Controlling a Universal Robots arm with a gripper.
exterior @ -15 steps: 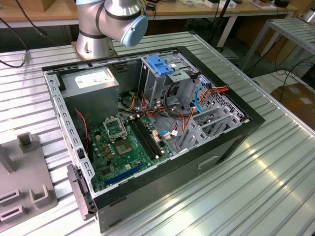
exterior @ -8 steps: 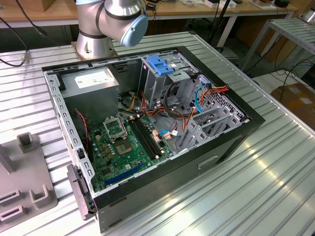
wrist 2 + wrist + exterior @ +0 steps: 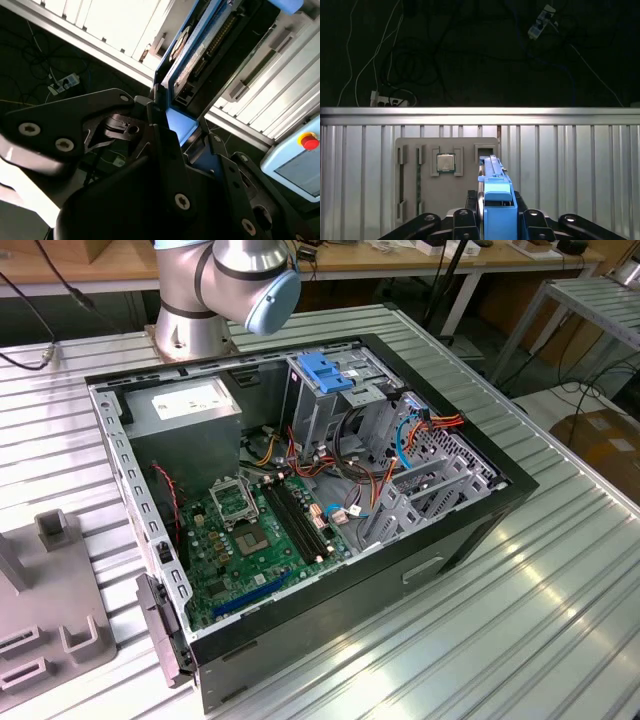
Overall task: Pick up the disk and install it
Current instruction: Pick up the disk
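In both wrist views my gripper (image 3: 497, 222) (image 3: 184, 136) is shut on the disk. The disk (image 3: 493, 172) is held edge-on, with its blue end tab (image 3: 497, 200) sitting between the black fingers (image 3: 465, 220). In the second wrist view the disk (image 3: 200, 55) shows its dark board side and blue side rail, reaching away from the fingers (image 3: 159, 117). It hangs above the ribbed metal table (image 3: 570, 165), beside a grey fixture plate (image 3: 420, 200) that carries a processor chip (image 3: 445, 162). The exterior view has the arm's base and shoulder (image 3: 240, 280) behind the open computer case (image 3: 300, 510).
Inside the case are a motherboard (image 3: 250, 530), a grey power supply (image 3: 190, 405), a drive cage with a blue latch piece (image 3: 325, 370) and loose cables (image 3: 420, 430). A grey fixture (image 3: 40, 620) lies at the exterior view's left. A pendant with a red button (image 3: 307, 141) stands near the table's edge.
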